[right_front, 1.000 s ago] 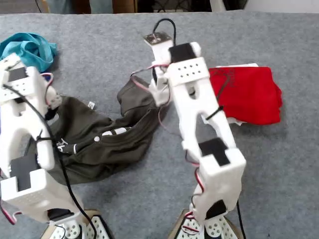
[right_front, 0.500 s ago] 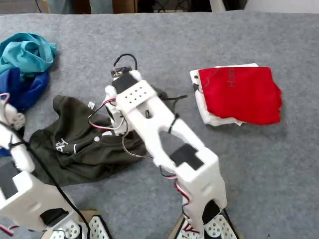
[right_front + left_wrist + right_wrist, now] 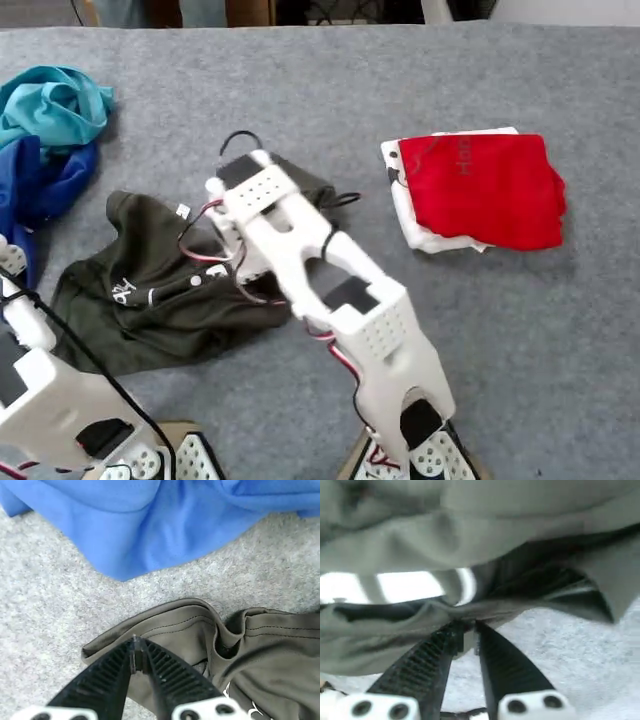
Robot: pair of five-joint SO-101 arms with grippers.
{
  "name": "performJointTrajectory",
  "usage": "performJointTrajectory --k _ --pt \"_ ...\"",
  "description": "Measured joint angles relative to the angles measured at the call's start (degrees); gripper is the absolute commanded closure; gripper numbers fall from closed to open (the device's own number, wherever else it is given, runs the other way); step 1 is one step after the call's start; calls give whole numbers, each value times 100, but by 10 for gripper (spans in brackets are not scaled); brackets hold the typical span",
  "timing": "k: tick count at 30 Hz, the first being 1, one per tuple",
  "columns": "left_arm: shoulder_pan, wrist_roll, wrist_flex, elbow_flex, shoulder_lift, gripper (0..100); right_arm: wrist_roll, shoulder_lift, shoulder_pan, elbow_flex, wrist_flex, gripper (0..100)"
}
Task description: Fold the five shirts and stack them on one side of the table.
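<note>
A dark olive shirt [image 3: 150, 300] lies crumpled at the table's centre left. My right gripper [image 3: 228, 240] sits low at its right edge, and in the right wrist view it [image 3: 466, 626] is shut on a raised fold of that olive shirt [image 3: 470, 540]. My left gripper [image 3: 136, 647] is shut, with its tips just over the hem of the olive shirt [image 3: 180, 630], near a blue shirt [image 3: 150, 520]. It pinches no cloth. A folded red shirt [image 3: 480, 190] rests on a folded white shirt [image 3: 410, 215] at the right.
A teal shirt [image 3: 55, 100] and the blue shirt [image 3: 45, 185] lie bunched at the far left corner. The left arm [image 3: 30, 370] stands at the front left edge. Grey felt table [image 3: 500, 340] is bare at the front right.
The right arm swung from the table's far middle to the left and down onto the olive shirt. The left arm drew back off the shirt toward the front left edge.
</note>
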Motion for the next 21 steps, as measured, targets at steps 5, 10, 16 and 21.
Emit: performJointTrajectory --k 5,10,16,21 --pt "0 0 0 0 0 970 677 -932 404 1099 9 965" --pt "0 -220 105 0 0 970 1662 -2444 923 2998 9 965" --pt "0 -264 211 0 0 970 3736 -4422 2048 4932 18 966" --pt "0 -264 211 0 0 970 5987 -5626 3499 5081 18 964"
